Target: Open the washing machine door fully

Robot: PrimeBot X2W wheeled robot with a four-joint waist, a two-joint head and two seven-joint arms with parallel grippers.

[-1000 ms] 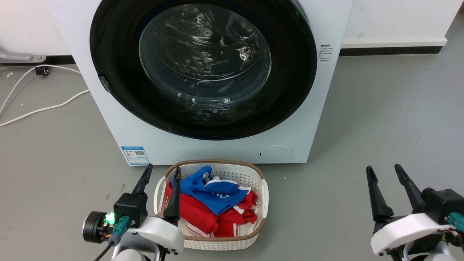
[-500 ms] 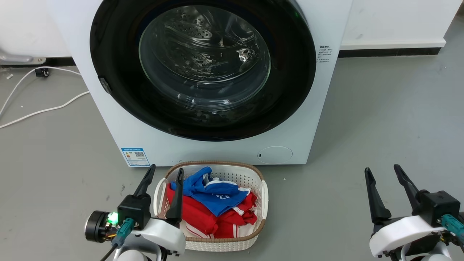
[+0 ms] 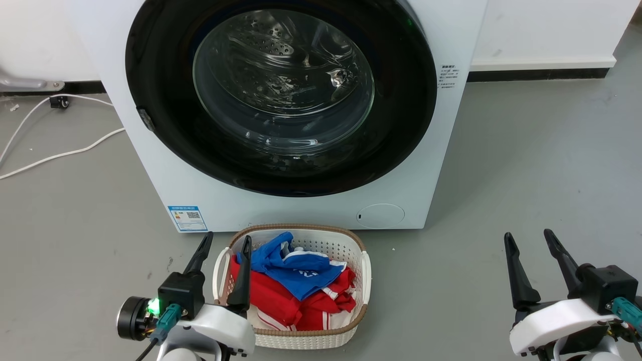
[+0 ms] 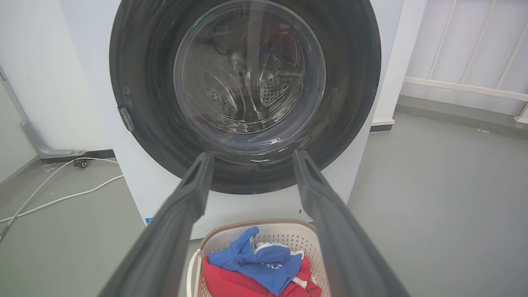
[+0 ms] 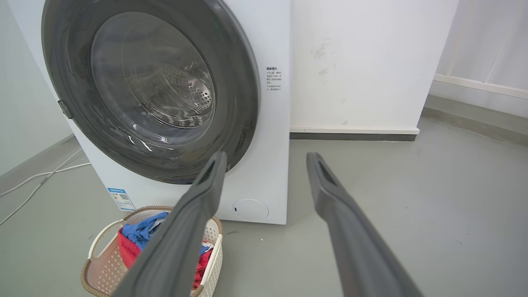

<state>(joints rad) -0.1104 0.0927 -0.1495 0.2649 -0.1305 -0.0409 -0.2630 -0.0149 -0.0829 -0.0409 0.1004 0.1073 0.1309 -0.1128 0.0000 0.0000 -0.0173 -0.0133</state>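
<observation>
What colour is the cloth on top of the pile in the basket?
The top cloth is blue, over red clothes; clearest in the head view.

washing machine door (image 3: 150, 75): glossy black ring, mirror-smooth, around a clear glass bowl (image 3: 283, 85) with sharp highlights. Drum (image 4: 284, 70) behind it: bright perforated steel. Cabinet (image 3: 165, 185): smooth white, semi-gloss (painted metal or plastic, can't tell from here). Basket (image 3: 301, 338): white perforated plastic, brown woven-look rim. Inside it, soft cloth: red garment (image 3: 271, 301), blue garment (image 3: 301, 273). Floor (image 3: 526, 165): matt grey, smooth, lightly scuffed. left gripper (image 3: 227, 236) and right gripper (image 3: 527, 233): matt dark fingers, glossy white shells behind them.
</observation>
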